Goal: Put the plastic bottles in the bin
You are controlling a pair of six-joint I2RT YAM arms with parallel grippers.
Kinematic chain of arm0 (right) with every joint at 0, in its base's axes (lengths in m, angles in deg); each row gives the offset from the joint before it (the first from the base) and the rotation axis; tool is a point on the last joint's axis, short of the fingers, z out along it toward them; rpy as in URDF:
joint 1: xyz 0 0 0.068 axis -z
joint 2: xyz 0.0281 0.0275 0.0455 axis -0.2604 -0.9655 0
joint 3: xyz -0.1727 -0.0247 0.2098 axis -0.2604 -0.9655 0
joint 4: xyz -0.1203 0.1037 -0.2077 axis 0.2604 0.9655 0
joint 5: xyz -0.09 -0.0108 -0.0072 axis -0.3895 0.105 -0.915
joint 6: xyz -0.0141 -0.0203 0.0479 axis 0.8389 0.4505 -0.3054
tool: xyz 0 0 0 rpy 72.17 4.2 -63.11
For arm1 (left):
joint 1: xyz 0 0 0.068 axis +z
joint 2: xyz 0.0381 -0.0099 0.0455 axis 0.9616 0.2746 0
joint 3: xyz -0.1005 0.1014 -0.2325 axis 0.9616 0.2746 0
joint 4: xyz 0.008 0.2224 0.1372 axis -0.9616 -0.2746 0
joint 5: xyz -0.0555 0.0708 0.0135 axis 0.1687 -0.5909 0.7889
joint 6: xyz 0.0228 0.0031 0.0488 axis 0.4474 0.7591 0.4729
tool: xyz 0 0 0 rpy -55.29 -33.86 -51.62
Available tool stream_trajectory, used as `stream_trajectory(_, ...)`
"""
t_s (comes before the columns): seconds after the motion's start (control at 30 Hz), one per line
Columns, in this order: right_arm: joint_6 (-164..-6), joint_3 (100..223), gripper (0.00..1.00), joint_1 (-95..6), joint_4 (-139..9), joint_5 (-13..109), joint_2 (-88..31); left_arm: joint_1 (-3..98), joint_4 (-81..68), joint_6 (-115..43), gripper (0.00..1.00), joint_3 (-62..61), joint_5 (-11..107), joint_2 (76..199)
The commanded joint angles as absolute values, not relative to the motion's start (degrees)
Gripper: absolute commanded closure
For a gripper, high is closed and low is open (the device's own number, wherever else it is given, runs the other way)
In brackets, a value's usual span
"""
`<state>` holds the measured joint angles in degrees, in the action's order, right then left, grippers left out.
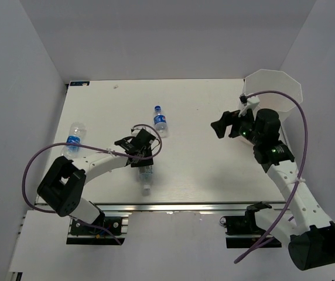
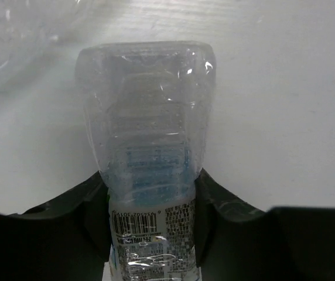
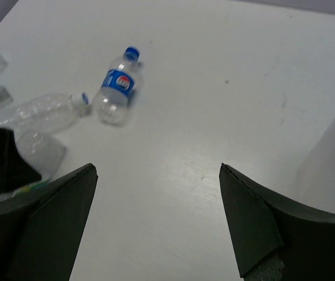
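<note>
Bottle A [image 1: 161, 122]: clear, blue cap, blue/white label w/ small red mark.
Bottle B [image 1: 74, 139]: clear, blue label.
Bottle C [image 2: 147, 146]: clear; label blue-banded, then white w/ black barcode + print.
Bin [image 1: 279, 82]: transl. white.
Table [image 1: 214, 170]: white.
Cables [image 1: 305, 137]: purple.
L fingers [image 2: 50, 234], R fingers [image 3: 50, 222]: black.

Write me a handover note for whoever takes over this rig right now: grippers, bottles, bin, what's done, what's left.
Left gripper: shut on the held bottle, near the middle of the table.
Right gripper: open and empty, just in front of the bin at the far right corner.
Loose on the table: the labelled bottle mid-table, the far-left bottle, and the clear bottle beside the left gripper.
Done: one bottle gripped. No bottle shows in the bin, though part of its inside is hidden.
Left: carry the held bottle to the bin, then the other three.
</note>
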<state>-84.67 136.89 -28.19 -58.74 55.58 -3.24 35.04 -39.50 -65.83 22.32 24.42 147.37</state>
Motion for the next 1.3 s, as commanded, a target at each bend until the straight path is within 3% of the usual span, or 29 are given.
stream_trajectory(0.0,-86.94,134.68,0.11,-33.01,-63.70,57.85,-0.56,34.08,-37.37,-65.29,0.55,17.52,23.17,145.74)
stream_trajectory(0.17,-89.32,130.29,0.11,-36.53,-68.00,63.46,1.37,33.37,-33.08,-63.89,0.75,12.69,23.78,140.90)
stream_trajectory(0.37,-92.57,126.32,0.11,-41.09,-70.47,69.44,1.47,32.14,-22.89,-63.97,0.75,6.54,20.80,137.64)
stream_trajectory(0.63,-94.68,128.17,0.10,-53.92,-75.82,54.97,-4.33,31.00,-14.00,-68.19,0.76,3.02,18.78,140.28)
stream_trajectory(0.8,-98.90,129.74,0.11,-56.66,-81.01,45.74,-10.38,29.86,-12.94,-68.80,0.77,1.17,19.30,141.25)
stream_trajectory(0.93,-99.43,130.80,0.11,-57.01,-85.93,45.54,-13.03,29.42,-12.15,-68.54,0.76,1.17,19.21,141.07)
stream_trajectory(1.03,-99.96,132.29,0.17,-57.10,-87.43,44.93,-15.49,29.07,-10.66,-68.63,0.75,1.87,20.52,140.81)
stream_trajectory(1.13,-100.14,133.70,0.35,-57.10,-88.49,45.80,-17.43,28.98,-10.30,-68.80,0.74,2.58,20.62,140.37)
stream_trajectory(1.17,-100.31,134.05,0.54,-57.10,-88.40,45.98,-17.69,28.98,-10.47,-68.89,0.73,2.66,20.36,140.37)
stream_trajectory(1.23,-101.18,134.75,0.73,-57.10,-87.61,45.81,-18.22,28.98,-10.39,-68.72,0.68,2.84,20.09,139.58)
stream_trajectory(1.27,-101.19,134.84,0.93,-57.02,-87.52,45.46,-18.13,28.98,-10.13,-68.45,0.50,3.10,20.09,139.32)
